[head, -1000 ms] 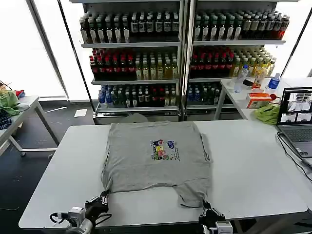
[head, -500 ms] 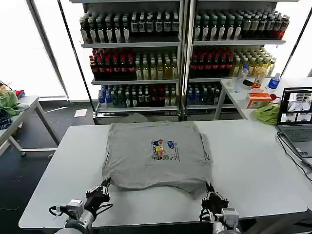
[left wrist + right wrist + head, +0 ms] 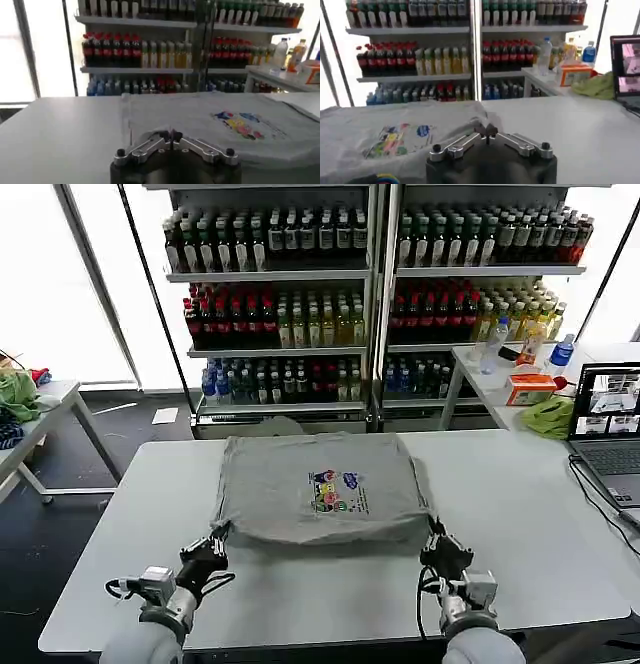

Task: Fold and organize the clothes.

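Close to the robot, the left gripper (image 3: 214, 541) pinches the near left corner of the grey T-shirt (image 3: 320, 499), and the right gripper (image 3: 436, 536) pinches the near right corner — both sets of fingers are closed tight on the cloth. The near hem is lifted a little off the white surface (image 3: 120, 524) and folded toward the far side. The T-shirt lies in the middle of the surface, with its small colourful print (image 3: 338, 490) facing up. Farther right sit a laptop (image 3: 608, 424) and a bright green cloth (image 3: 549, 417). Behind everything stand shelves of drink bottles (image 3: 300, 284).
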Motion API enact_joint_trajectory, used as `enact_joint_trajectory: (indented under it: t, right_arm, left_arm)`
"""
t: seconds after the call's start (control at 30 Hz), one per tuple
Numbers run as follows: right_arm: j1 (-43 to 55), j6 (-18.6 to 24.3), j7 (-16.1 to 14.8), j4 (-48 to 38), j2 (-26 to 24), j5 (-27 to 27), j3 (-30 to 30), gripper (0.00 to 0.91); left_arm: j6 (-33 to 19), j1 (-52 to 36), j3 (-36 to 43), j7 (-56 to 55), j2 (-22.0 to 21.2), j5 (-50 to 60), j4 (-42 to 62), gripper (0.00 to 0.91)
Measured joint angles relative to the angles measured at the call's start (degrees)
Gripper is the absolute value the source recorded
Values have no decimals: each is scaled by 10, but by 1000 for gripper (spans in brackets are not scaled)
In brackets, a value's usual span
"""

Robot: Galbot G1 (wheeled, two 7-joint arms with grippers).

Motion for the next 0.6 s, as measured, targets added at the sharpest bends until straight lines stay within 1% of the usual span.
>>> enact_joint_trajectory:
  t: [0.43, 0.6]
  right_arm:
    - [139, -15, -18, -102, 9, 0, -28, 0]
    - [187, -21, -20, -140, 10, 2, -40, 0]
  left_arm:
    - [-8, -76, 9, -4, 4, -15, 63, 0]
    - [-8, -104, 14, -4, 5, -16, 90, 0]
